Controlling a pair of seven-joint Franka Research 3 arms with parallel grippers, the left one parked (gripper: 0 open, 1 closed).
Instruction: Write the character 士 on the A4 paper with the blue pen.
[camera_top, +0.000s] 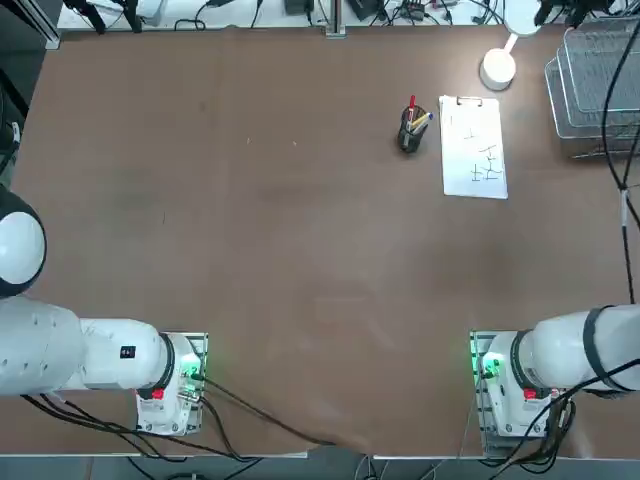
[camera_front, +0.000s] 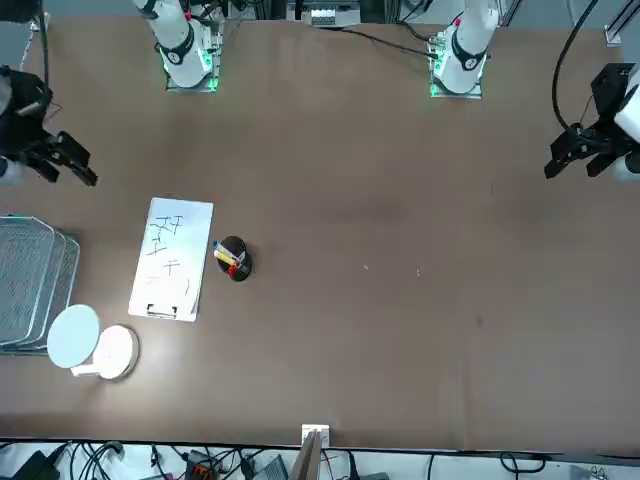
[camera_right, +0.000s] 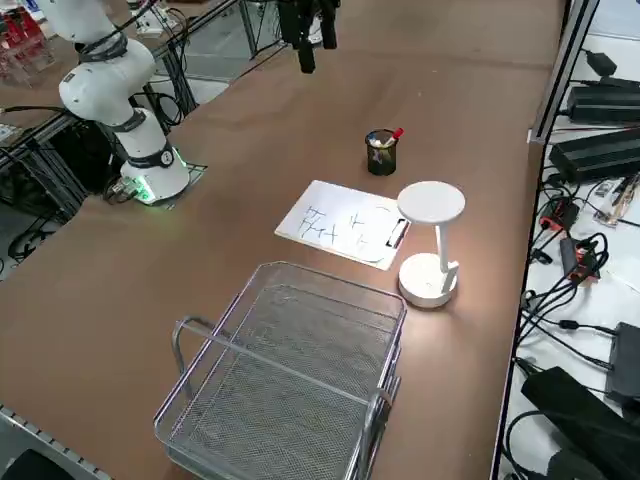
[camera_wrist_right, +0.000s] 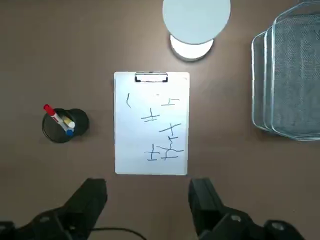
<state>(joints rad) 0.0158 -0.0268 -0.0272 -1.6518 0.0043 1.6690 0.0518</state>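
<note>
The right arm's black two-finger gripper (camera_wrist_right: 147, 202) hangs high above the brown table (camera_top: 250, 230), its jaws spread wide and holding nothing; no finger touches any object, and in the wrist view the two dark fingers (camera_wrist_right: 85, 200) frame bare tabletop just short of the sheet's unclipped end. The A4 paper (camera_wrist_right: 151, 122), a white rectangular sheet with a small metal clip (camera_wrist_right: 151, 77) at one short edge, lies flat on the table's far right part as seen from overhead; several thin handwritten strokes, some cross-shaped, mark its surface. Just beside the sheet, apart from it, stands a small round black pen cup (camera_wrist_right: 62, 126); three pens lean in it, a red-capped pen (camera_wrist_right: 51, 112), a yellow-tipped pen (camera_wrist_right: 68, 122) and the blue pen (camera_wrist_right: 69, 132), of which only a blue tip shows at the cup's rim; the blue pen therefore remains in the cup, untouched. Beyond the clipped end of the sheet stands a white desk lamp with a round flat head (camera_wrist_right: 196, 17), its base glowing on the table; a wire mesh tray of silver metal (camera_wrist_right: 290, 75) sits near the table's right edge, well apart from the cup.
</note>
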